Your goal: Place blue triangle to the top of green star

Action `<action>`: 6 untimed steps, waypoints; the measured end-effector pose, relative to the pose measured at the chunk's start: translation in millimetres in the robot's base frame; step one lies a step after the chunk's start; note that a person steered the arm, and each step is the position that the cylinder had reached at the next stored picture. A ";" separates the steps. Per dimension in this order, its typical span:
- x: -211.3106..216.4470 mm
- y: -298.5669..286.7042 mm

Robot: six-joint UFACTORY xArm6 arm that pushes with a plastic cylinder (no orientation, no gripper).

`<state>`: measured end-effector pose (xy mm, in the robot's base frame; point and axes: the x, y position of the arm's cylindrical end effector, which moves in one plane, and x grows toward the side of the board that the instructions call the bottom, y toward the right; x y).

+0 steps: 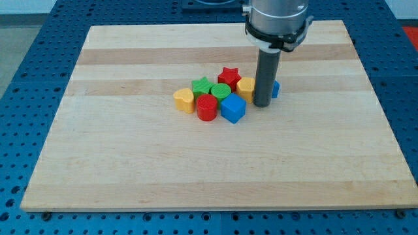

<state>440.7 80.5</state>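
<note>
Blue triangle sits at the right end of the cluster, mostly hidden behind the rod; only a sliver of blue shows just right of the shaft. Shape cannot be confirmed from what shows.

Tip is down on the board, touching or nearly touching that blue piece, with the yellow block just to its left. No pincer on this arm, only the plain rod, so nothing is clenched or released.

Green star lies at the cluster's upper left, close beside the green cylinder. Red star is at the cluster's top. In front: yellow heart, red cylinder, blue cube.

Step in hand, as I judge it: the tip is engaging the blue piece, and the move to the star has not been made.

Next move likely calls for getting the tip to the blue piece's near or right side and driving it toward the view's top, clear of the yellow block, then leftward past the red star to a spot above the green star.

Room: wooden board is bare above the cluster, with a wide lane there. Right and top edges are well apart from the blue piece. Risk is clipping the red star on the leftward pass.
</note>
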 end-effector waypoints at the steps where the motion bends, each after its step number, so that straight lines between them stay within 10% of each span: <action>1: 20.8 11.9; 4: -64.6 26.1; 6: -30.0 92.8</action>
<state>410.7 173.4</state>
